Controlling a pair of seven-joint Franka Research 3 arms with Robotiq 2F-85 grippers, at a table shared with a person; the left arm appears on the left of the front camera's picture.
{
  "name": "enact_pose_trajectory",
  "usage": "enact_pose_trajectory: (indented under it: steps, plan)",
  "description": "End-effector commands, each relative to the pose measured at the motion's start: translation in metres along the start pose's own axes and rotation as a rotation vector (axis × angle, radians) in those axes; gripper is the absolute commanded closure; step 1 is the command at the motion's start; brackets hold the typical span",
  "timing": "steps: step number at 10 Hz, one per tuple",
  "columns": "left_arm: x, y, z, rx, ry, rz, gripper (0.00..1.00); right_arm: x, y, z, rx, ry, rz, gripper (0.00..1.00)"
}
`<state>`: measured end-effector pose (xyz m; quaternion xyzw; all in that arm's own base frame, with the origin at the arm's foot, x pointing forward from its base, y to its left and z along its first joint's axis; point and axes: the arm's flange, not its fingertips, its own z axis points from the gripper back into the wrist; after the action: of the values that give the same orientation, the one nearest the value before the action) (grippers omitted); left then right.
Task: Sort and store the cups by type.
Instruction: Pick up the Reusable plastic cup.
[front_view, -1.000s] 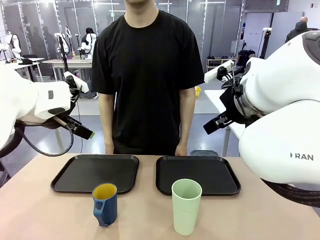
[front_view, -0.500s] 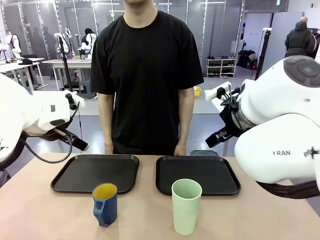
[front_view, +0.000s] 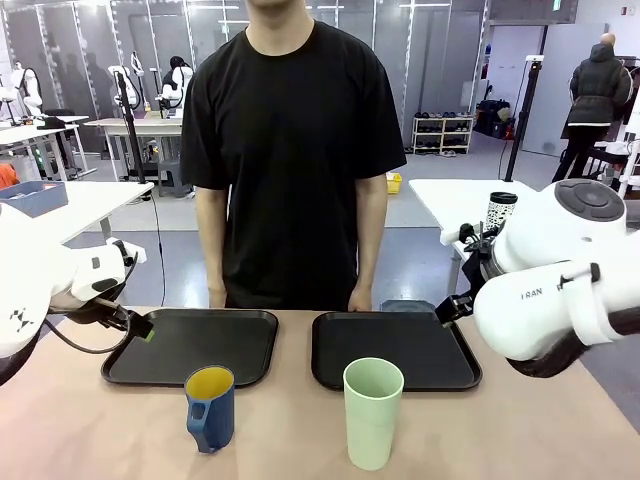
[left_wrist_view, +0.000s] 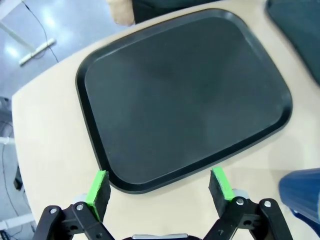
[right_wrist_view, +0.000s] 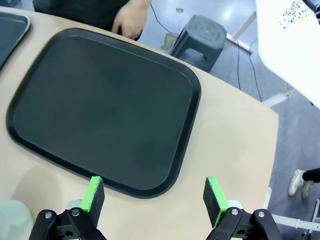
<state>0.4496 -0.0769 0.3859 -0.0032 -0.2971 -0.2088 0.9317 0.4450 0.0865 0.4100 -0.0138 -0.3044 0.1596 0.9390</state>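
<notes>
Logged two black trays, both bare: left tray just ahead of left gripper, right tray just ahead of right gripper. Found both grippers spread wide, holding nothing.

Spotted pale green tumbler beside and behind right gripper. Judged light, stiff, smooth, tippy; pinch across mid-wall.

Spotted blue mug close beside left gripper. Judged heavier, possibly chip-prone; clamp across body, clear of handle.

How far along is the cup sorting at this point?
Done: nothing; mug and tumbler stand on the table outside the bare left tray and right tray. In hand: nothing; left end effector and right end effector are open, empty. Left: storing both.
</notes>
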Motion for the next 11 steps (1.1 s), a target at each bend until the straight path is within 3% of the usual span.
enact_pose_trajectory:
  steps: [1, 11]
  plan:
    - [0.0105, 0.007, -0.0054, -0.01, -0.001, 0.004, 0.0, 0.0089, -0.0063, -0.0081, 0.009, -0.008, -0.033, 0.0]
    - [0.005, 0.0047, -0.0061, 0.003, 0.005, 0.011, 0.0, 0.0072, -0.0067, -0.0106, 0.004, 0.009, -0.033, 0.0]
